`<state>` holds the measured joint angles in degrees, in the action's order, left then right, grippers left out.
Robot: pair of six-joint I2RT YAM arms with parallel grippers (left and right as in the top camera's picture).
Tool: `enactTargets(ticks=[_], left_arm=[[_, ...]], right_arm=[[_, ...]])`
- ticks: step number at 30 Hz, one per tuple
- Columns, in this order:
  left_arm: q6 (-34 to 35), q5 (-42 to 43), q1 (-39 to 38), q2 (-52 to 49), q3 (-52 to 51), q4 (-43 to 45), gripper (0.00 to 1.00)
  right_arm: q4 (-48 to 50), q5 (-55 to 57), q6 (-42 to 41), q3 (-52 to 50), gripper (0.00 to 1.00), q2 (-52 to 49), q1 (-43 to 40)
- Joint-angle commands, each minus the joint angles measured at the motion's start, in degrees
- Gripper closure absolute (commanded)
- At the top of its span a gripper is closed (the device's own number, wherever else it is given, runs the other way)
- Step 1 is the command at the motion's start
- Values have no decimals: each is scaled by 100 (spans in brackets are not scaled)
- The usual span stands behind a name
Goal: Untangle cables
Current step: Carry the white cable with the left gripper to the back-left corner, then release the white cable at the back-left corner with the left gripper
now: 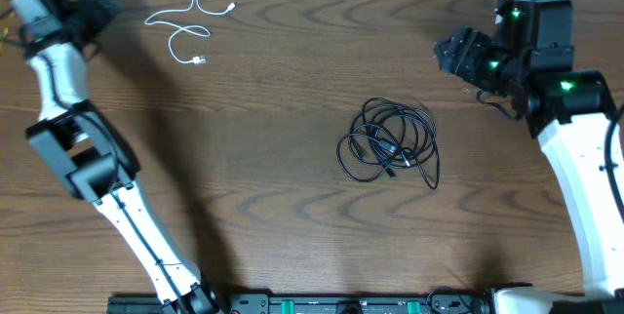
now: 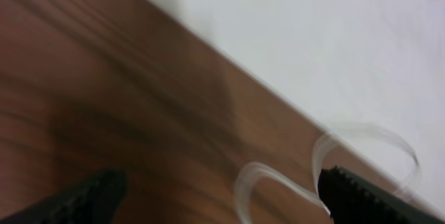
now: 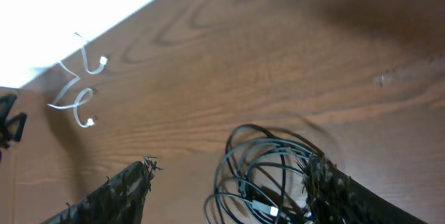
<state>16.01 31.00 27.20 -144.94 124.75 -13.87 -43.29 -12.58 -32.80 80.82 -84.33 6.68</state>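
tabletop (image 1: 273,226) was mostly bare wood, with a wide lane from the near edge up through the middle. Only mid-table obstacle was the black cable tangle (image 1: 390,143), right of centre. white cable (image 1: 190,21) lay by the far edge, left of centre, its middle running off it. left arm (image 1: 73,148) blocked the left edge up to the far-left corner; right arm (image 1: 585,158) took the right edge.

One wooden table (image 1: 273,216). Two robot arms: a left arm (image 1: 68,148) and a right arm (image 1: 585,158). One white cable (image 1: 190,23), with two plug ends showing. One tangled heap of black cables (image 1: 390,143) — many loops overlap, and no view shows how many separate cords it holds.
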Motion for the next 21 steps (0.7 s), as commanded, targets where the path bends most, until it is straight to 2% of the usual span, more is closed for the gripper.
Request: enactTargets(ticks=[1, 7, 10, 13, 16, 21], left_arm=[[-76, -85, -428, 221, 111, -326, 6], [-74, -925, -774, 201, 109, -577, 5], [-68, -962, -859, 133, 105, -535, 5], [90, -1027, -903, 15, 105, -562, 9], [531, -1471, -903, -70, 101, -673, 9], [496, -2033, -890, -70, 59, -774, 9]], right_arm=[[-79, 17, 70, 4, 31, -177, 61], [-203, 17, 72, 4, 30, -356, 92], [-225, 22, 74, 4, 29, -376, 92], [-214, 22, 72, 4, 29, -376, 92], [-240, 22, 72, 4, 29, -376, 92], [-245, 22, 72, 4, 29, -376, 92]])
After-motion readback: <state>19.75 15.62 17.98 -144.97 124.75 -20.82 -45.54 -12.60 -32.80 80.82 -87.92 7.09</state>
